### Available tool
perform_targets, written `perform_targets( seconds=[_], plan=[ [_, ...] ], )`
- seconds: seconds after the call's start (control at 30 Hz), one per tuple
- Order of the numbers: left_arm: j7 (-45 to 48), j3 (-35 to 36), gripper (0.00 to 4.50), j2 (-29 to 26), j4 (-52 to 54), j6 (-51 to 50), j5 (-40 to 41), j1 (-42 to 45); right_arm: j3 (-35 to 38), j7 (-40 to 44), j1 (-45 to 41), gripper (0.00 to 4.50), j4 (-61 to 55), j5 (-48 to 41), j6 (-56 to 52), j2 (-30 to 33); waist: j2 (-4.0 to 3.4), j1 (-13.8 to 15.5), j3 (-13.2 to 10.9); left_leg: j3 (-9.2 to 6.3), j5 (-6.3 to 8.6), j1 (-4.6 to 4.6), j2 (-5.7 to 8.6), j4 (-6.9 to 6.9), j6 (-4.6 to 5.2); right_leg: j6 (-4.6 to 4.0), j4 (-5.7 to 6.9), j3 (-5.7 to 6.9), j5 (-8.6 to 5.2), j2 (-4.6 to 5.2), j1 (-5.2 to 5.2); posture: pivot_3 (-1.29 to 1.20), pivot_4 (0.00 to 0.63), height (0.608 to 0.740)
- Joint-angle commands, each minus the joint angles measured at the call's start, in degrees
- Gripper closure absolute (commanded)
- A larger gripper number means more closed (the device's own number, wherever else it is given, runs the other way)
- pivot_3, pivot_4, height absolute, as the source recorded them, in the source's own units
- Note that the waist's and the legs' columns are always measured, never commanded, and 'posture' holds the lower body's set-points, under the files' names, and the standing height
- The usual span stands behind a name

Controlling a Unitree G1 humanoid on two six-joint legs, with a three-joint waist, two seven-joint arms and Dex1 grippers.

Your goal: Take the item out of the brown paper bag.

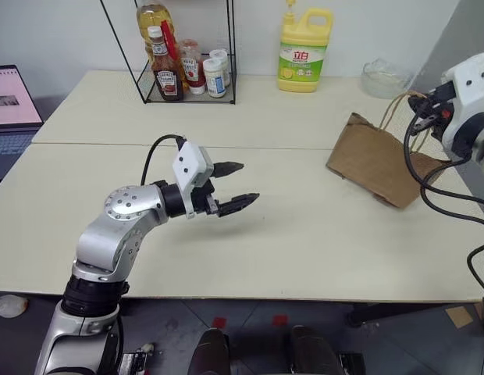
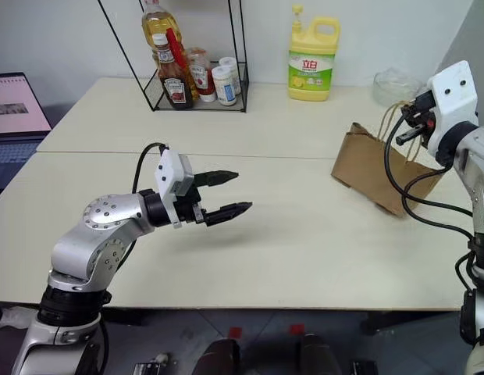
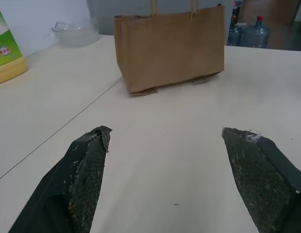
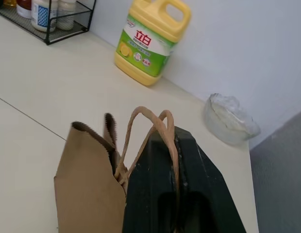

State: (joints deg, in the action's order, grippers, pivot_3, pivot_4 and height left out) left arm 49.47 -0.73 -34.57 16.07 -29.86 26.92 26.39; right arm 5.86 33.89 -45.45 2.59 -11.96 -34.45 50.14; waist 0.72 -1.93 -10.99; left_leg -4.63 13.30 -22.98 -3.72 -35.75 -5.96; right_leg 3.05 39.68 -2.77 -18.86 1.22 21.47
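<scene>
Bare table (image 1: 304,234) lies between left pincer (image 1: 240,185) and bag (image 1: 375,160).

bag (image 1: 379,166) right on table (image 1: 289,234) | jug (image 1: 303,51) behind | rack (image 1: 183,55) back-left

Pale desk (image 1: 250,250) with a seam across it, things along its far side.

The brown paper bag (image 1: 379,168) stands at about 2 o'clock, the yellow detergent jug (image 1: 303,51) at 12, a clear glass bowl (image 1: 385,78) at 1, a black wire rack (image 1: 187,55) of bottles at 11, and a laptop (image 1: 12,109) at 10.
</scene>
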Motion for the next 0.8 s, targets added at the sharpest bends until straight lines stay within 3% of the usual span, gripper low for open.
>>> perform_targets(
  seconds=[0.03,0.4,0.8],
  plan=[
    [-0.07,2.79,0.57,-1.16,3.44,-1.57,2.60,-0.52,-0.79,3.56,-5.40,4.48,2.64,2.18,7.12,1.96,-0.07,-0.08,-0.06,0.01,0.00,0.00,0.00,0.00,0.00,0.00,0.00,-0.01,0.00,0.00,0.02,0.00,0.150,0.740],
    [-3.71,8.41,0.57,-2.56,8.97,-8.07,8.69,-4.28,-3.40,8.42,-14.59,4.48,10.37,2.84,14.66,-2.25,-0.23,0.03,-0.25,0.02,0.00,-0.08,0.00,0.00,-0.01,0.00,-0.04,0.00,0.00,0.04,0.06,0.00,0.150,0.740],
    [-4.23,11.59,0.57,-5.72,8.56,-9.70,10.59,-7.32,-10.47,9.41,-22.28,4.48,7.30,3.73,9.73,-15.47,-0.28,-0.15,-0.28,0.02,-0.01,-0.22,0.00,-0.02,-0.02,-0.01,0.11,0.02,0.01,0.04,0.27,0.00,0.150,0.740]
  ],
)
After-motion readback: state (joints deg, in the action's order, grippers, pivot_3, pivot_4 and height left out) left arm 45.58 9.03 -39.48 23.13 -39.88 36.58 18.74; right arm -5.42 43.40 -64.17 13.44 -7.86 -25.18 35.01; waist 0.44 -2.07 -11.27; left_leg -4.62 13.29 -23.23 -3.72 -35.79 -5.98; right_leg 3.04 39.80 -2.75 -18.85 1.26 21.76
